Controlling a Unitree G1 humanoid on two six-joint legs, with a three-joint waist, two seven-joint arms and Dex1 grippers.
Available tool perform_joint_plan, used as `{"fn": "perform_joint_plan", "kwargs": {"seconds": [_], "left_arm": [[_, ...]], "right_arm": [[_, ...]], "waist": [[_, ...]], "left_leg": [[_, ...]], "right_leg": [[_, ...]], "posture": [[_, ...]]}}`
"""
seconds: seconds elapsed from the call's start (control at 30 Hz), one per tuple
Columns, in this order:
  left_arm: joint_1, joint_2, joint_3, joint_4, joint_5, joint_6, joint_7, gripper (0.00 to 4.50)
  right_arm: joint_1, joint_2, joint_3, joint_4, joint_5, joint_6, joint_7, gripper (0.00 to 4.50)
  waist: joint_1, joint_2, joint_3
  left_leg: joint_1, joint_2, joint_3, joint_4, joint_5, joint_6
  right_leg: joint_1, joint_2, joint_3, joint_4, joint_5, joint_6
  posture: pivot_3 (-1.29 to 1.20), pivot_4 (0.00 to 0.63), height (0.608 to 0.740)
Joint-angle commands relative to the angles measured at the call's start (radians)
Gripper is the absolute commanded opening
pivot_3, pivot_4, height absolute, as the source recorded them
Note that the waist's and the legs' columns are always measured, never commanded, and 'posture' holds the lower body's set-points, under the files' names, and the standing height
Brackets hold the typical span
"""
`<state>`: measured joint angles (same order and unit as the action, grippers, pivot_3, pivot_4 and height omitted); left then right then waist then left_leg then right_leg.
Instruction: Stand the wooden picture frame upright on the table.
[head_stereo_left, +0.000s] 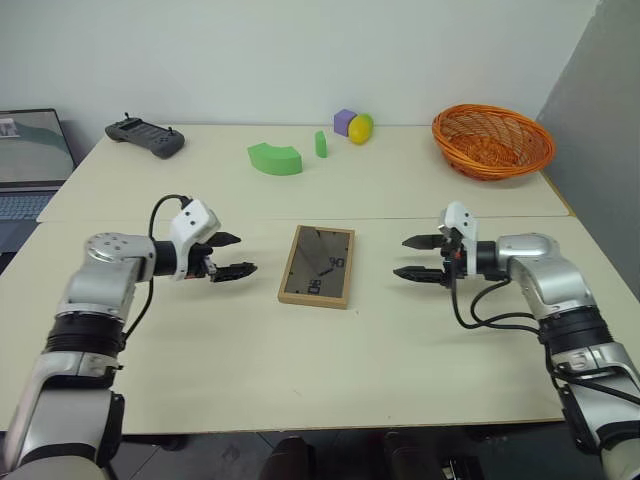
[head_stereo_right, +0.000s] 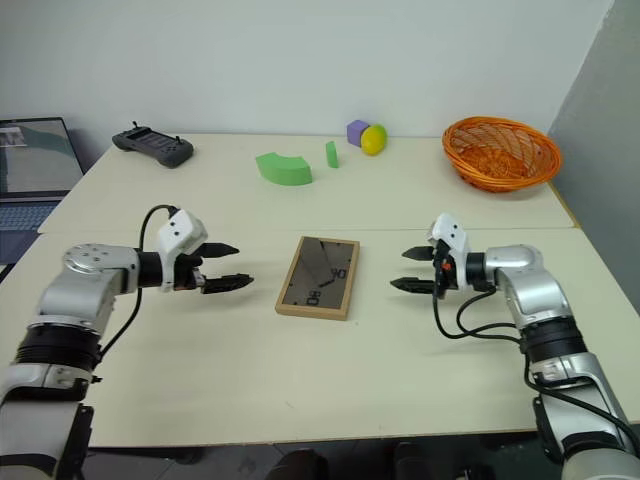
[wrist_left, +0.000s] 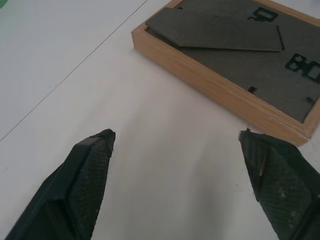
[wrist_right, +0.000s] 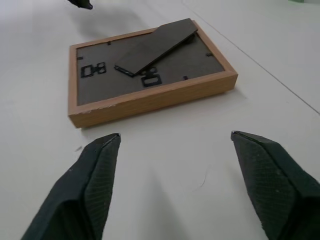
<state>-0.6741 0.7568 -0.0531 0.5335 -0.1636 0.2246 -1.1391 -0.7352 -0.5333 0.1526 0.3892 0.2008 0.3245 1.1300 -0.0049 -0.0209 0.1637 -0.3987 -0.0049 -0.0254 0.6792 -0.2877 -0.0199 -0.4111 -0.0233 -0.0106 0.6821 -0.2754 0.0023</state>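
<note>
The wooden picture frame (head_stereo_left: 317, 266) lies flat on the table (head_stereo_left: 300, 370), face down, its dark grey back and fold-out stand facing up. It also appears in the wrist views as the frame (wrist_left: 225, 75) and the frame (wrist_right: 150, 70). My left gripper (head_stereo_left: 232, 256) hovers to the frame's left, open, fingers pointing at it with nothing between them. On the frame's right, my right gripper (head_stereo_left: 418, 258) is open too and aimed at it. A gap of bare tabletop separates each gripper from the frame.
At the back of the table sit a green curved block (head_stereo_left: 274, 158), a small green block (head_stereo_left: 320, 144), a purple block (head_stereo_left: 345, 122), a yellow ball (head_stereo_left: 361, 128), an orange wicker basket (head_stereo_left: 492, 141) and a black controller (head_stereo_left: 145, 137). A laptop (head_stereo_left: 30, 160) stands at far left.
</note>
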Motion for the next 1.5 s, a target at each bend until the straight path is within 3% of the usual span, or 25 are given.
{"fn": "perform_joint_plan", "kwargs": {"seconds": [0.03, 0.4, 0.5, 0.83, 1.13, 1.33, 1.5], "left_arm": [[-0.039, -0.028, 0.002, 0.054, 0.044, -0.071, 0.064, 3.09], [-0.034, -0.139, -0.071, 0.15, 0.167, -0.226, 0.166, 0.75], [-0.024, -0.165, -0.078, 0.109, 0.163, -0.215, 0.152, 0.04], [0.098, -0.156, -0.084, -0.324, 0.071, 0.045, 0.032, 0.04], [0.221, -0.038, -0.096, -0.564, 0.054, 0.163, -0.055, 0.04], [0.272, 0.088, -0.133, -0.535, 0.111, 0.12, -0.118, 0.04], [0.242, 0.098, -0.089, -0.426, 0.069, 0.155, -0.107, 0.04]], "right_arm": [[-0.033, 0.055, 0.01, 0.055, -0.07, -0.038, -0.127, 2.66], [-0.033, 0.215, 0.071, 0.133, -0.168, -0.146, -0.253, 0.03], [-0.032, 0.239, 0.077, 0.116, -0.17, -0.14, -0.248, 0.0], [0.052, 0.206, 0.118, -0.155, -0.154, -0.03, -0.187, 0.0], [0.184, 0.094, 0.149, -0.394, -0.137, 0.112, -0.103, 0.0], [0.189, 0.039, 0.15, -0.376, -0.164, 0.116, -0.112, 0.0], [0.177, 0.006, 0.122, -0.369, -0.148, 0.123, -0.105, 0.0]], "waist": [[0.0, 0.0, 0.0], [0.0, 0.0, 0.0], [0.0, 0.0, 0.0], [-0.004, 0.0, 0.0], [-0.004, 0.0, 0.0], [-0.004, 0.0, 0.0], [-0.002, 0.0, 0.0]], "left_leg": [[0.0, 0.0, 0.0, 0.0, 0.0, 0.0], [0.0, 0.0, 0.001, 0.0, 0.0, -0.001], [0.0, -0.001, 0.0, 0.0, 0.0, -0.001], [-0.001, -0.001, 0.0, 0.0, 0.0, -0.001], [0.0, -0.001, -0.001, 0.0, 0.0, 0.0], [0.0, -0.001, -0.001, -0.001, 0.0, 0.0], [0.001, -0.001, -0.001, -0.001, 0.0, 0.001]], "right_leg": [[0.0, 0.0, 0.0, 0.0, 0.0, 0.0], [-0.001, 0.0, 0.001, 0.001, 0.0, 0.0], [-0.001, 0.0, 0.001, 0.001, 0.0, 0.0], [-0.001, -0.001, 0.001, 0.001, 0.0, 0.0], [0.0, 0.0, 0.001, 0.0, 0.0, 0.0], [0.0, 0.0, 0.0, 0.001, 0.0, 0.0], [0.0, 0.0, 0.0, 0.0, 0.0, 0.0]], "posture": [[0.0, 0.15, 0.74], [0.0, 0.15, 0.74], [0.0, 0.15, 0.74], [0.0, 0.15, 0.74], [0.0, 0.15, 0.74], [0.0, 0.15, 0.74], [0.0, 0.15, 0.74]]}}
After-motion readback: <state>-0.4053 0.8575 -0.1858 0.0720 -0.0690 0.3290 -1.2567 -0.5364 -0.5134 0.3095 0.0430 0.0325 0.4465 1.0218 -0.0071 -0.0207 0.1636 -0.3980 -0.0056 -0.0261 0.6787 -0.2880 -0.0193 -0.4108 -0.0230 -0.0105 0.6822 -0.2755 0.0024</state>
